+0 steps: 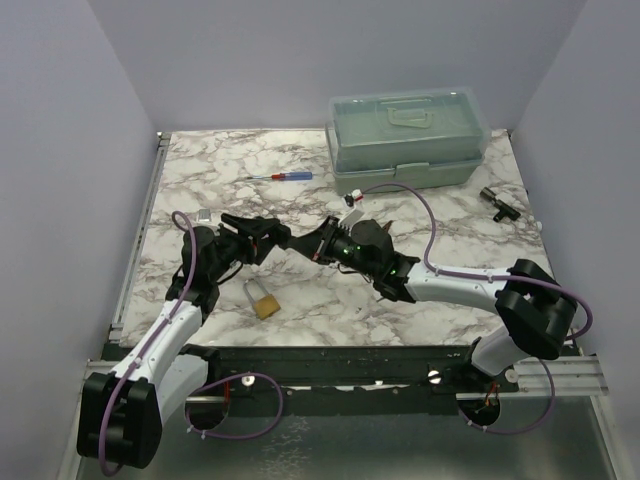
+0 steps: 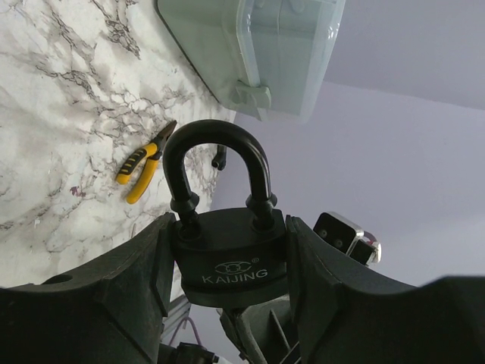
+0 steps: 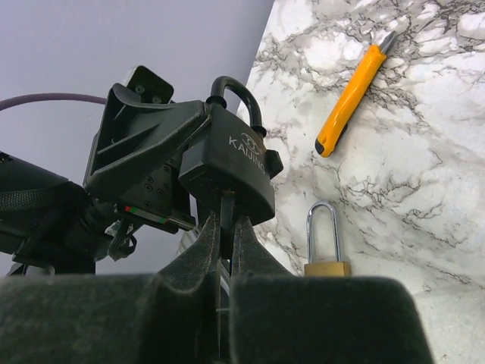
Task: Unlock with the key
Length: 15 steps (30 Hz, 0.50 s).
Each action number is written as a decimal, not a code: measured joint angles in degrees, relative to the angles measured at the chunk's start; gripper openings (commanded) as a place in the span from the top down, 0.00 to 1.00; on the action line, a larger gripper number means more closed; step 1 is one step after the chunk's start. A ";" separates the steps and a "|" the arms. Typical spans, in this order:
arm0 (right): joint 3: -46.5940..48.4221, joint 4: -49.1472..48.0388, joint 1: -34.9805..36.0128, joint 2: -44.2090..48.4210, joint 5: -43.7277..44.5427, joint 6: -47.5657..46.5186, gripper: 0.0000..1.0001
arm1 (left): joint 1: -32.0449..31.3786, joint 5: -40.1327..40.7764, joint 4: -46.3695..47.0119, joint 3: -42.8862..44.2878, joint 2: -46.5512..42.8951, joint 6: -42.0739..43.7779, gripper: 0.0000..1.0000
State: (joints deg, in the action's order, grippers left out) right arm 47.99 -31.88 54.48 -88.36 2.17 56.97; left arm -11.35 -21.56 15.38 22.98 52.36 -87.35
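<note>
My left gripper (image 1: 262, 232) is shut on a black padlock (image 2: 227, 262) marked KAIJING and holds it above the table, fingers (image 2: 114, 296) on both sides of its body. Both legs of the shackle (image 2: 216, 140) sit in the body. My right gripper (image 3: 226, 227) is shut on the thin grey key (image 3: 226, 212), whose blade goes up into the underside of the black padlock (image 3: 227, 163). In the top view the two grippers meet at the padlock (image 1: 287, 239), with the right gripper (image 1: 318, 242) just to its right. The rest of the key bunch is hidden between the fingers.
A brass padlock (image 1: 262, 301) lies on the marble below the grippers and also shows in the right wrist view (image 3: 327, 267). A green toolbox (image 1: 405, 140) stands at the back. A red-and-blue screwdriver (image 1: 285, 177), yellow-handled pliers (image 2: 144, 163), a yellow knife (image 3: 352, 91) and a small black part (image 1: 497, 203) lie around.
</note>
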 measured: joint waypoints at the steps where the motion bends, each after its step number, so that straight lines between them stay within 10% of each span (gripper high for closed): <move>1: -0.04 -0.02 -0.07 0.00 -0.22 0.00 1.00 | 0.00 0.00 0.02 -0.09 -0.09 0.00 1.00; 15: 2.43 11.04 -0.50 5.03 -3.56 -17.31 0.29 | -1.51 -4.63 0.81 -1.73 0.48 -0.52 1.00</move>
State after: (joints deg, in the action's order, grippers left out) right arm 50.41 -20.84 53.98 -83.33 -1.39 39.66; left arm -12.86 -26.20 16.19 21.26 52.84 -87.88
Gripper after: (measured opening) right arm 0.622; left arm 0.572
